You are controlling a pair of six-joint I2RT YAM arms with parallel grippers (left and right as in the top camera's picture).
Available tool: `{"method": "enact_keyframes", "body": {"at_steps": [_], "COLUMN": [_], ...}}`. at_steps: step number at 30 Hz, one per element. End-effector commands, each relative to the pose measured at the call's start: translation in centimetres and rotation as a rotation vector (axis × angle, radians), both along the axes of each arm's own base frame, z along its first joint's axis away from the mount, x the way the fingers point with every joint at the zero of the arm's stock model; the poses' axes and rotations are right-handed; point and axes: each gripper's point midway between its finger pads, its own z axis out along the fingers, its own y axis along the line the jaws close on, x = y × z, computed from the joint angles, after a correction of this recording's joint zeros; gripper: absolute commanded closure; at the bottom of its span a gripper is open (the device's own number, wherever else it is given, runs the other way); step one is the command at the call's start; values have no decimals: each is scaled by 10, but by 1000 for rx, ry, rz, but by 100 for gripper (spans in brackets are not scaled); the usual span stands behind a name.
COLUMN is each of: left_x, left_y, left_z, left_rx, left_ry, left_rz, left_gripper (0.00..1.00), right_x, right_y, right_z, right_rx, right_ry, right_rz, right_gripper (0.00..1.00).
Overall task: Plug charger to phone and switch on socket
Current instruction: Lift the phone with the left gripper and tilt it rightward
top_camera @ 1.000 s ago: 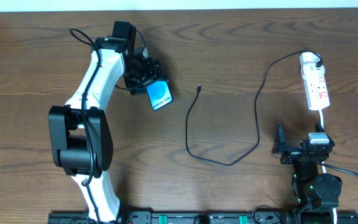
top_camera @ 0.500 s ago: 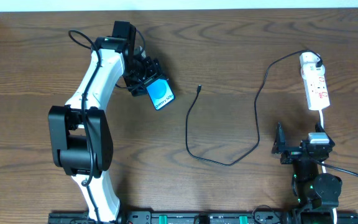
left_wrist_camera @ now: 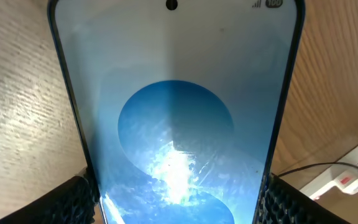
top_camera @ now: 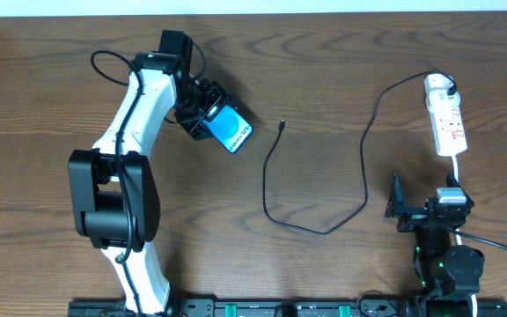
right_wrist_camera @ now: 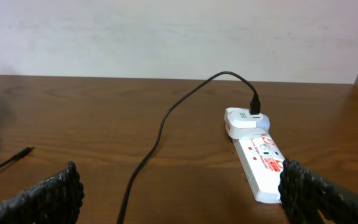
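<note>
At the lower right of the overhead frame, nearest the arm bases, the black right gripper [top_camera: 396, 209] sits where it was a second ago, jaws apart and empty, well above the dark wooden bench [top_camera: 42, 88]. Just above it in the frame, the narrow white, red-marked power strip [top_camera: 450, 125] has not moved. The charger's white plug head [top_camera: 441, 85] is seated in its far end; whether any switch is on is too small to tell. Across mid-frame the long thin black charger cable [top_camera: 363, 167] lies in the same loop, its small black plug [top_camera: 282, 124] free on the wood.

Upper left holds the one change. The black left gripper [top_camera: 208, 116], jaws clamped on the sides of the small blue-screened smartphone [top_camera: 232, 133], has turned at the wrist. The phone, which pointed steeply down the frame, now slants to the lower right, its outer end nearer the free plug yet well apart from it. The left wrist view shows the camera hole at the inner end, so the charging port is probably at the outer end, toward the free plug. I judge this a re-aiming step: nothing is plugged into the phone, and the right arm has yet to fetch the plug.
</note>
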Motion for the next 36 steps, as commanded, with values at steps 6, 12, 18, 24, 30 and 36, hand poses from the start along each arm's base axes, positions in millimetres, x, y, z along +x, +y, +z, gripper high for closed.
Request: {"method": "enact_keyframes", "body": {"at_steps": [6,12,18,24,30,36], "left_x": [-7,-10,-13,-17,-21,-22], "left_y": [-30,-37,-39,-51,-60,-64], "left_z": [37,42,44,56,67,72], "left_rx": [-204,-263,-286,-381,-463,-505], "left_ry": [5,47,99,132,176,238], "left_rz": [2,35,86,81,96,145], "left_gripper": [41,41,41,41,41,41], "right_x": [0,0,0,0,0,0], "right_y": [5,5,5,5,5,5], "right_z": [-1,-1,-1,-1,-1,-1], "right_rx": [7,7,7,7,7,7], "right_ry": [4,4,4,4,4,4], "right_rz": [22,22,22,22,22,22], "right_gripper": [1,1,1,1,1,1]}}
